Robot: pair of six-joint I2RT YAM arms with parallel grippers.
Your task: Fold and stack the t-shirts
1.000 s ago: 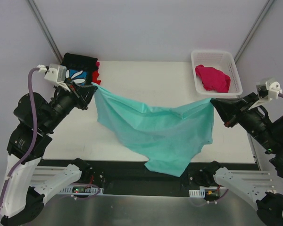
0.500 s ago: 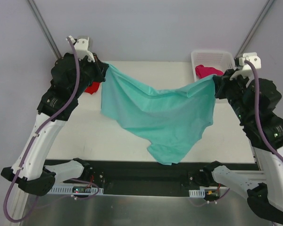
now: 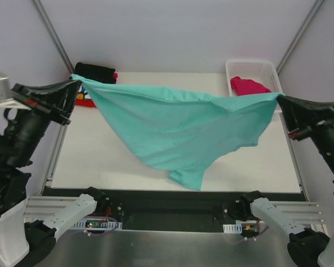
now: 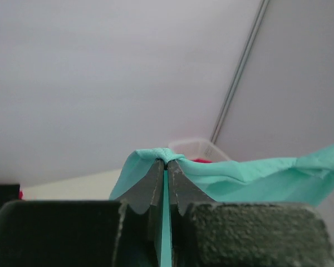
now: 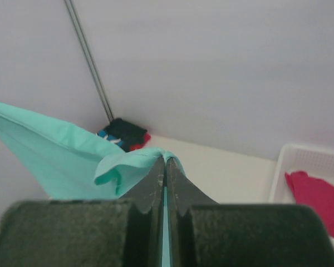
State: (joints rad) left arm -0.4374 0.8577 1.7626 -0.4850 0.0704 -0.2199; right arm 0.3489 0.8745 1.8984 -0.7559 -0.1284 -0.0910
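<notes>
"Hanging where, the mint-teal shirt (image 3: 172,128)?"

"In the air above the bench (image 3: 128,164), spread wide between the two arms. Its top edge runs from the far left corner across to the right side, dipping a little in the middle. The rest droops to a point towards the near edge."

"Does that point touch the bench?"

"I cannot tell from above."

"And the grip?"

"The left end effector (image 3: 75,81) is closed on one top corner. Its wrist view shows the fingers pressed together with teal cloth bunched over the tips. The right end effector (image 3: 279,98) pinches the opposite corner the same way, with a fold of cloth curling beside its fingers."

"The other shirts?"

"A black shirt (image 3: 94,70) lies in a neat pile at the far left corner of the bench. A red shirt (image 3: 88,102) shows just beside it, partly hidden by the left arm. The pink shirt (image 3: 248,87) lies crumpled inside the white basket (image 3: 250,62) at the far right corner."
</notes>
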